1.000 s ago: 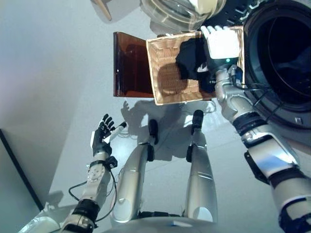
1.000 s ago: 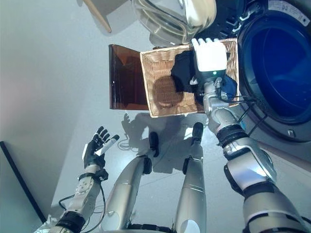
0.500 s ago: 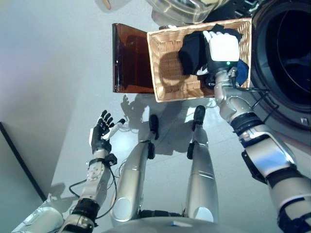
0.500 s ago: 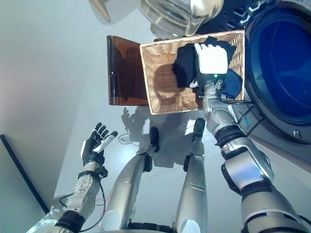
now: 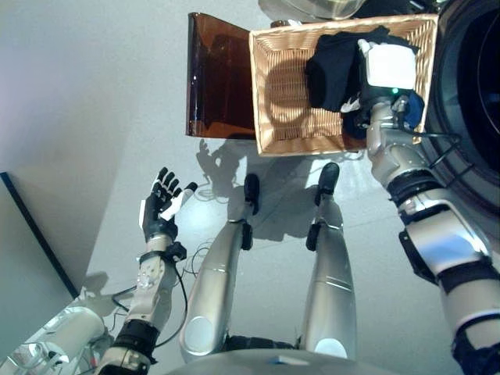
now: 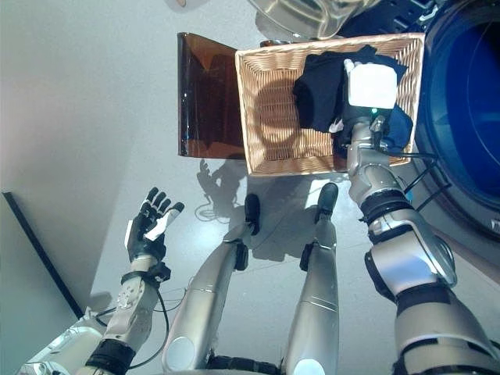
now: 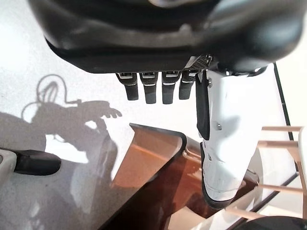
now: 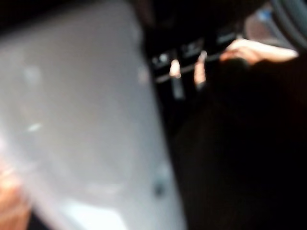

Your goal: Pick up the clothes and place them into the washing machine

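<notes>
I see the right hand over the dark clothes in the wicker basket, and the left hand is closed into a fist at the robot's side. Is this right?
One detail is wrong: the left hand is open, fingers spread, as both eye views and the left wrist view show. The right hand is indeed over the dark clothes in the wicker basket.

Right arm [image 5: 437, 242]: silver-grey shells divided by black bands at the joints, with a narrower ribbed black-and-silver section near the wrist. Right hand [image 5: 388, 66]: dark body under a square white back plate, with a small green light [image 5: 394, 91] at the plate's wrist edge. Left arm [image 5: 148, 312]: slim, silver-grey, with exposed metal fittings and a black collar low on the forearm. Left hand [image 5: 160, 209]: dark palm and dark fingers [image 7: 150, 88] set in a row, each with a pale metal link at its base; thumb [image 7: 223, 143] in a glossy white cover with a black strip and a small screw.
</notes>
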Motion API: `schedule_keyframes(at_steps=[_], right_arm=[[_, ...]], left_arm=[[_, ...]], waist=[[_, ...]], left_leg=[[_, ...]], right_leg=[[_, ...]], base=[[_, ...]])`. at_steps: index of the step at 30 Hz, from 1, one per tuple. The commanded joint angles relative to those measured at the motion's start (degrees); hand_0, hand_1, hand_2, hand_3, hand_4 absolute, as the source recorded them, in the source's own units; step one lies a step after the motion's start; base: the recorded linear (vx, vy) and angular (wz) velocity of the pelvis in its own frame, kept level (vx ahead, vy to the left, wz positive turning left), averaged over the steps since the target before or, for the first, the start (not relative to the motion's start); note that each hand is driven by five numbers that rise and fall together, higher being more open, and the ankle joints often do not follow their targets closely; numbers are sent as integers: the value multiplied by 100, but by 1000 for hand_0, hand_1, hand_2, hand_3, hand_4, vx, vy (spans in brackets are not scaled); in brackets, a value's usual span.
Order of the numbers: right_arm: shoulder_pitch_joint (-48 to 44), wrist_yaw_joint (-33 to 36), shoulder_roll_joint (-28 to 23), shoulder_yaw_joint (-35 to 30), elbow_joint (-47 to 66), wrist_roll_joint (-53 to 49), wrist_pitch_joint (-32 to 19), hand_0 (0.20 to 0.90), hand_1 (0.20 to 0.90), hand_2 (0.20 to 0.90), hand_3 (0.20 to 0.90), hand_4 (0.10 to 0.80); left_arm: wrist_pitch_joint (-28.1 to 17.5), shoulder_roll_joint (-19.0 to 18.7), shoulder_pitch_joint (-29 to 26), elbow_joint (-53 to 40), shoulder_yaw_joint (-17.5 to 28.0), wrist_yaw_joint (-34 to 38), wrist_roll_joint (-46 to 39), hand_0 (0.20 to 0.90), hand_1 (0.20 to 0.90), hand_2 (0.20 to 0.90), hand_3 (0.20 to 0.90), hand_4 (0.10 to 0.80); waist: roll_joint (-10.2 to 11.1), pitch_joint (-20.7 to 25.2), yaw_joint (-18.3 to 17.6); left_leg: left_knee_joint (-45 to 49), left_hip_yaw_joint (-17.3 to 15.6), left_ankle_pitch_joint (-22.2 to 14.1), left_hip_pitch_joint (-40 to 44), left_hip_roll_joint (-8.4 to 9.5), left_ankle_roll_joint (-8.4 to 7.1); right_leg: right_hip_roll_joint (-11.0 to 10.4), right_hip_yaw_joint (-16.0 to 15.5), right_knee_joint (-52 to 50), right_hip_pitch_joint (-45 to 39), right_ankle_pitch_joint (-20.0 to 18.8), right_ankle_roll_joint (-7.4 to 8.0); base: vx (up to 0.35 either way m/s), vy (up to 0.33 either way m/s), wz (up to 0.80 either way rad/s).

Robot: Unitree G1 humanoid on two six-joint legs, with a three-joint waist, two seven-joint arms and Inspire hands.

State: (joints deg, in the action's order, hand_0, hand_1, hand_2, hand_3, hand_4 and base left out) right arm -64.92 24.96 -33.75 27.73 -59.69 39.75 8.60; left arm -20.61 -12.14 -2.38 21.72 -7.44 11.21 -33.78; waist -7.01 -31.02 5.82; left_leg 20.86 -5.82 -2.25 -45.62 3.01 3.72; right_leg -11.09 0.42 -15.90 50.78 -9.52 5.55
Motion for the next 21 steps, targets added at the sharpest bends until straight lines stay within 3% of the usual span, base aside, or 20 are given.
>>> schedule_keyframes(at_steps=[1, 11, 13, 14, 15, 16, 21], right_arm=[[-847, 246, -610, 388, 15, -153, 9, 900, 900, 900, 900, 800], [-1449, 190, -693, 841, -506, -380, -48, 900, 900, 900, 900, 800], [-1519, 187, -721, 907, -564, -426, -65, 760, 760, 760, 760, 700], [-1551, 183, -734, 932, -562, -463, -79, 269, 269, 269, 269, 349], [-1561, 177, -734, 961, -545, -486, -105, 269, 269, 269, 269, 349], [-1580, 170, -743, 993, -551, -500, -118, 200, 200, 200, 200, 300], [-1700, 143, -736, 1029, -603, -562, -144, 200, 200, 200, 200, 300]], left_arm=[[-448, -347, 655, -756, 377, 28, -145, 900, 900, 900, 900, 800], [-474, -433, 704, -989, 407, 40, -228, 900, 900, 900, 900, 800], [-482, -442, 704, -998, 421, 38, -240, 900, 900, 900, 900, 800], [-479, -440, 703, -1003, 422, 40, -251, 900, 900, 900, 900, 800], [-473, -439, 698, -1007, 413, 43, -246, 900, 900, 900, 900, 800], [-473, -444, 699, -1021, 410, 48, -233, 900, 900, 900, 900, 800], [-469, -442, 687, -999, 431, 68, -262, 900, 900, 900, 900, 800]], waist=[[-438, 123, 109], [-508, 123, 203], [-518, 123, 212], [-520, 123, 216], [-523, 123, 225], [-521, 123, 224], [-507, 123, 232]], left_leg=[[-669, 33, 635, -233, 171, -384], [-649, 81, 694, -436, 167, -408], [-634, 80, 702, -470, 171, -411], [-632, 79, 712, -492, 175, -411], [-638, 87, 718, -507, 178, -410], [-630, 96, 722, -528, 183, -410], [-626, 114, 740, -596, 179, -408]], right_leg=[[229, -120, -718, 166, 590, -143], [211, -140, -823, 389, 613, -157], [204, -138, -865, 429, 620, -159], [204, -137, -877, 454, 621, -162], [200, -141, -891, 473, 625, -161], [200, -144, -910, 497, 629, -163], [205, -151, -947, 556, 647, -171]], base=[[0, 0, 0], [-7, -10, 7], [-5, -5, 8], [-1, -4, 7], [-1, -5, 6], [0, 0, 0], [-1, 0, 1]])
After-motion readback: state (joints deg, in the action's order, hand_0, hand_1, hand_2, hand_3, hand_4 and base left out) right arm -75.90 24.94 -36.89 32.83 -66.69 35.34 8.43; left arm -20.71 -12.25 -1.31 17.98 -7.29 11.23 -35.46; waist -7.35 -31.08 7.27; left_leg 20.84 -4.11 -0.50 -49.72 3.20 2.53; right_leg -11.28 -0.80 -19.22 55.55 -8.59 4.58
